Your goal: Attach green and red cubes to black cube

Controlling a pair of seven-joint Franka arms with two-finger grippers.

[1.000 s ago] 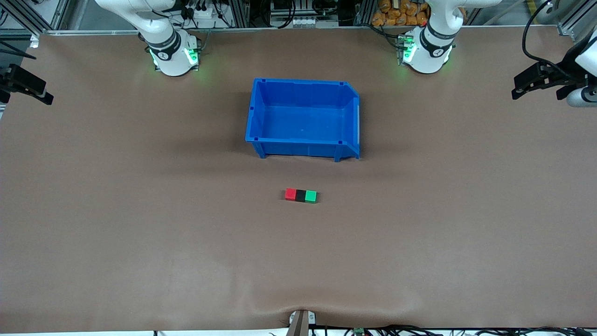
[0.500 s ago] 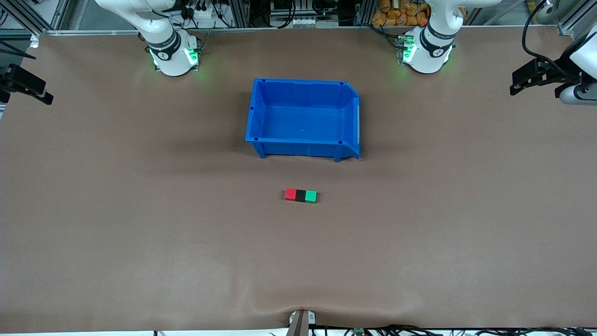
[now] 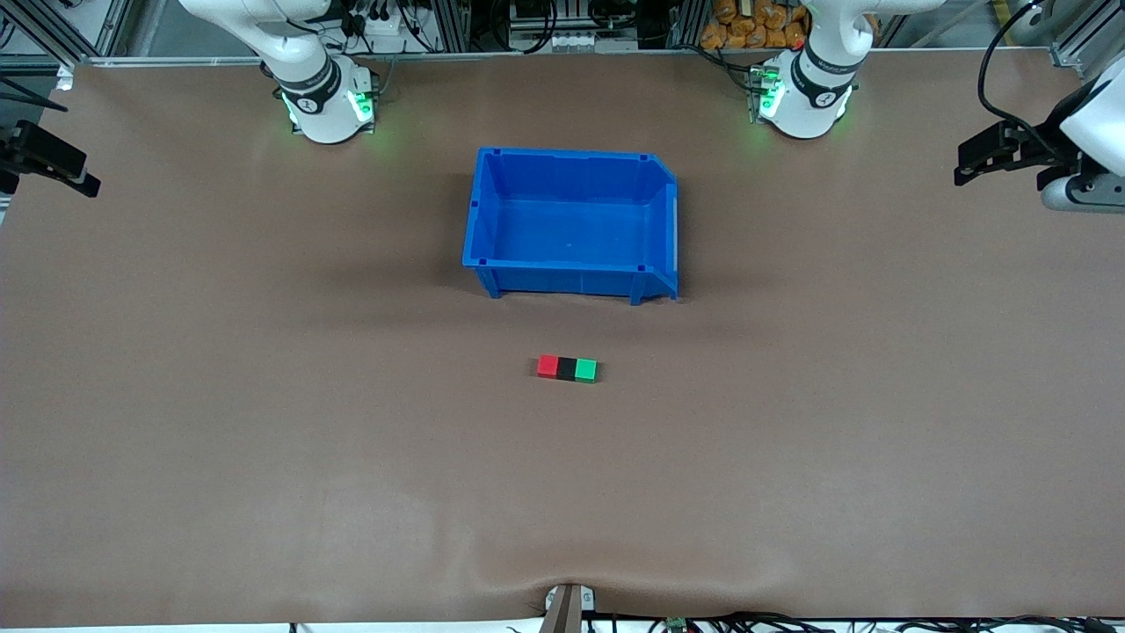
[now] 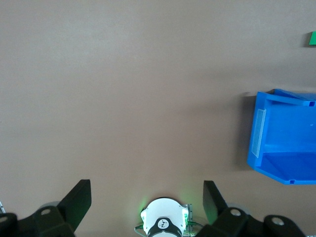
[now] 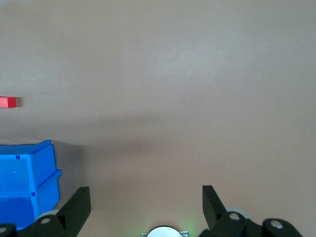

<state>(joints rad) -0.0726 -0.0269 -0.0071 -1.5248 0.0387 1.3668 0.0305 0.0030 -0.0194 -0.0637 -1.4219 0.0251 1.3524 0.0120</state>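
Note:
The red cube, the black cube and the green cube lie in one touching row on the table, the black one in the middle, nearer to the front camera than the blue bin. My left gripper is open and empty, up over the left arm's end of the table. My right gripper is open and empty over the right arm's end. The left wrist view catches the green cube's edge. The right wrist view catches the red cube's end.
An empty blue bin stands mid-table between the arm bases and the cubes; it also shows in the left wrist view and the right wrist view. The left arm's base shows between the left fingers.
My left gripper has drifted slightly toward the table's middle. The cubes and the right gripper have not moved.

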